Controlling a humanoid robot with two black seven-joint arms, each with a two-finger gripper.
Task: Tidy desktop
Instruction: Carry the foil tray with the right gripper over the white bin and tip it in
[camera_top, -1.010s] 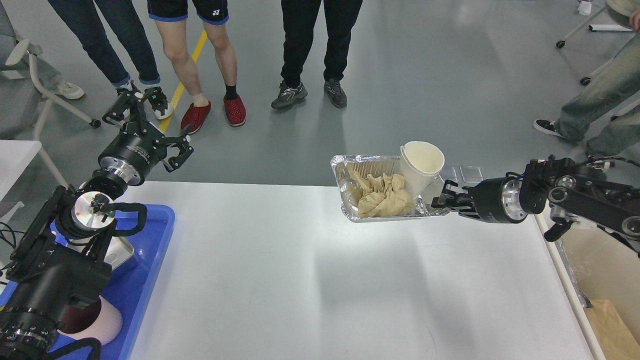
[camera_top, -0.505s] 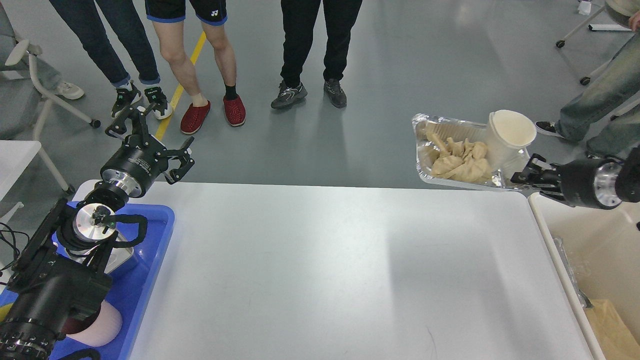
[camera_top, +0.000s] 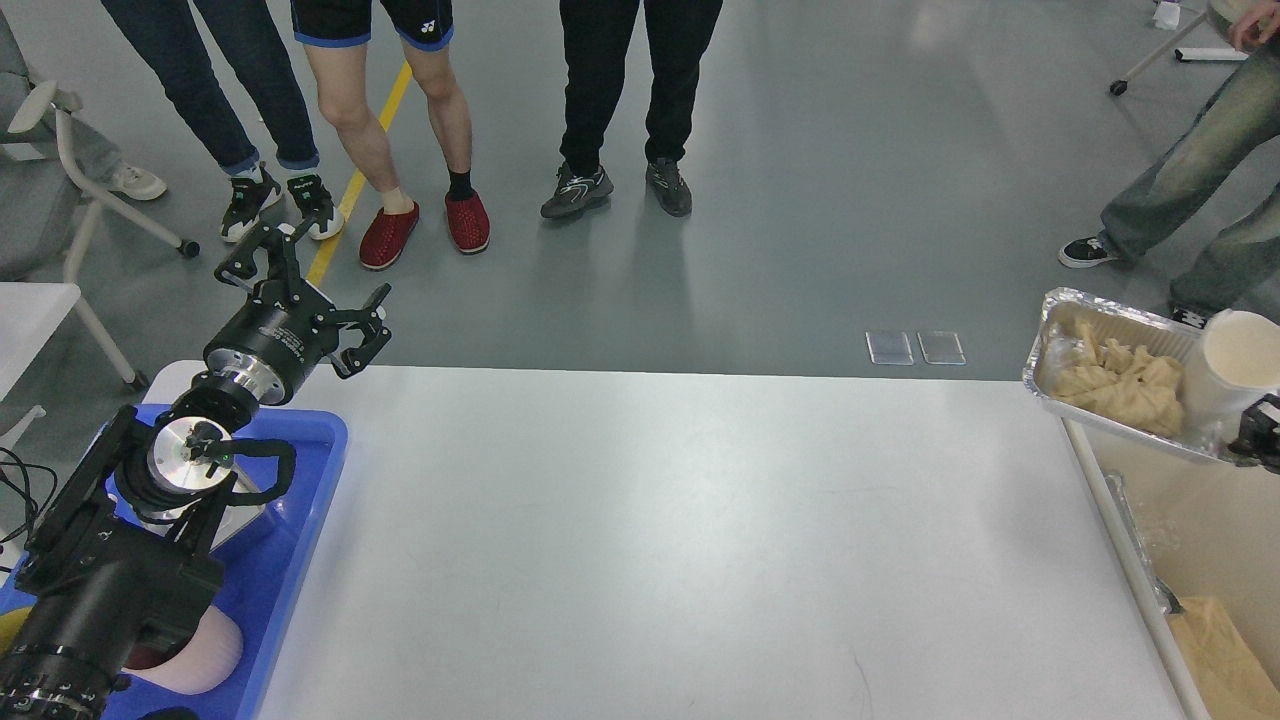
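Observation:
The white desktop (camera_top: 650, 530) fills the middle of the head view. My right gripper (camera_top: 1262, 432) shows only as a dark tip at the right edge. It is shut on the rim of a foil tray (camera_top: 1050, 345), held in the air past the desktop's right end, over the far end of the beige bin (camera_top: 1190, 510). The foil tray holds crumpled brown paper (camera_top: 1115, 385) and a white paper cup (camera_top: 1235, 365). My left gripper (camera_top: 312, 292) is open and empty, raised over the desktop's far left corner.
A blue tray (camera_top: 305, 500) lies at the desktop's left end under my left arm, with a pink cup (camera_top: 200, 660) in it. The beige bin holds a brown paper piece (camera_top: 1220, 650). Several people's legs (camera_top: 600, 100) stand beyond the far edge.
My right gripper has carried the foil tray with paper and cup rightward off the desktop to above the bin's edge. My left gripper has barely moved.

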